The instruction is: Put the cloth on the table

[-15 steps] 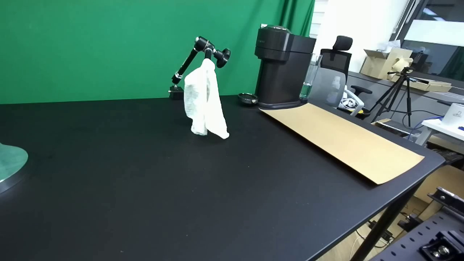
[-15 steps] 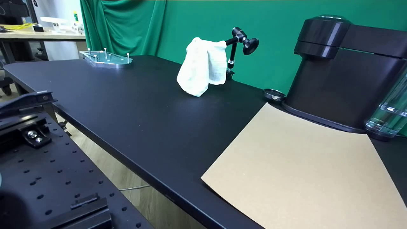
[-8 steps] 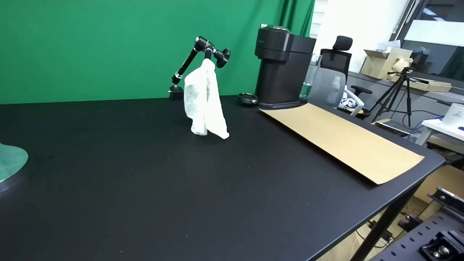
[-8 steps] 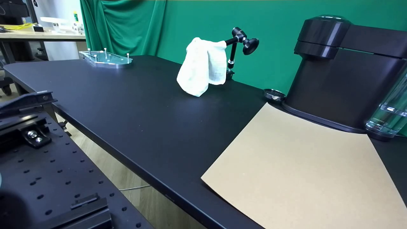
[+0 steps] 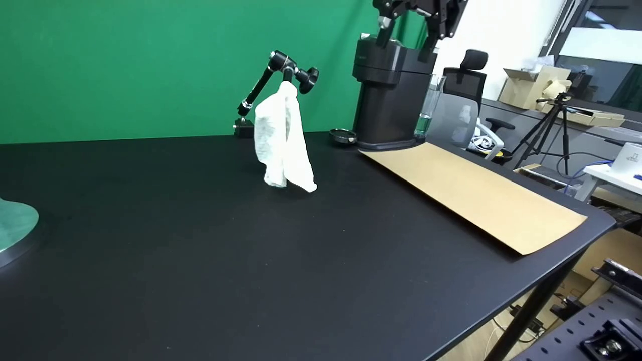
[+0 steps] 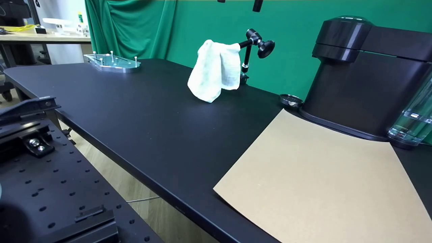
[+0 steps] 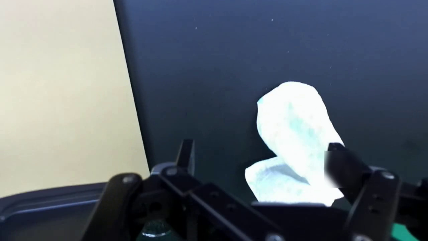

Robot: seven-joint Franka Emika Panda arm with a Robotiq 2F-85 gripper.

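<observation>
— So where is the white cloth [image 5: 283, 138]?

— Draped over the end of a black jointed stand [image 5: 280, 61], its folds hanging down toward the table [image 5: 200, 240]. Whether the lowest corner touches it, I can't tell

— And the gripper [image 5: 404, 51]?

— Released, with its fingers [image 7: 186, 157] spread well apart. In an exterior view it overlaps the upper part of a black coffee machine [image 5: 386, 105]; in the wrist view one finger covers a bit of the cloth

— Is it touching the cloth, then?

— No, an exterior view shows just its fingertips [image 6: 257, 5] at the top edge, higher than the cloth and apart from it

— What else is around?

— A small round dish [image 6: 291, 103] sits just beside the machine, and a brown paper sheet [image 6: 314, 189] lies on the table near it, an edge slightly raised. Further off, a pegged plate [image 6: 119, 64] rests at the table's far end and a green curtain [image 6: 135, 30] hangs behind
</observation>
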